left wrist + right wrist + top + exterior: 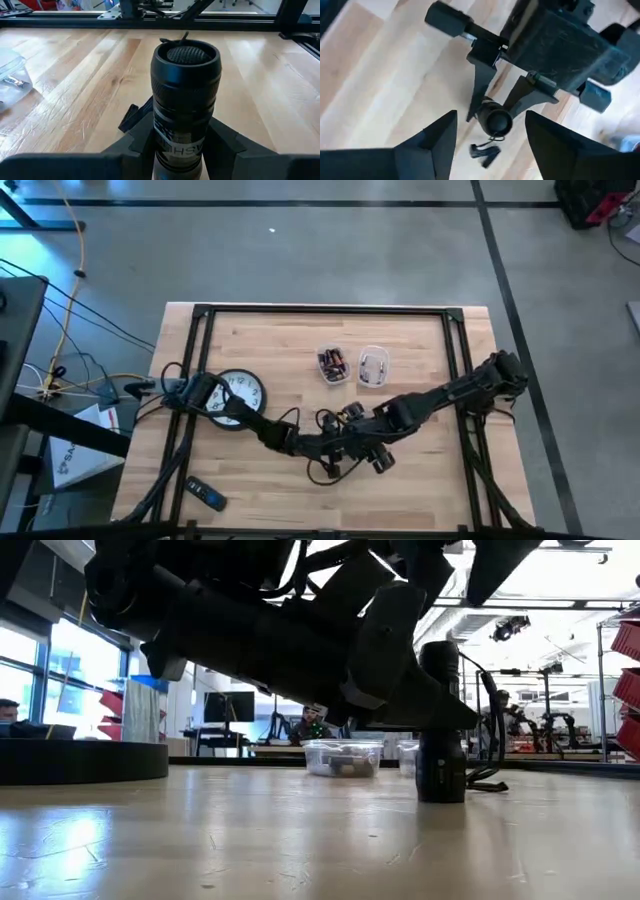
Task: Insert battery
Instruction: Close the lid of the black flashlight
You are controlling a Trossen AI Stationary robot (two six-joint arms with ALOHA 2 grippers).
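- The pale wooden-plank table [420, 490] carries everything, and both dark arms meet near its middle front.
- One round white wall clock with a black rim [238, 397] lies flat on the left side, partly under the left arm.
- Two clear plastic tubs sit side by side behind the arms: one [332, 365] holding loose batteries, the other [373, 366] with a few small pieces.
- One black cylindrical flashlight [185, 95] stands upright on the table, clamped at its lower barrel by the left gripper [182, 150].
- It looks rigid and fairly heavy for its size; the ribbed barrel should give a sure hold, better than the smooth rim.
- The right gripper [490, 135] hovers above it, fingers spread wide and holding nothing.
- One small dark remote-like device [207, 496] lies at the front left.
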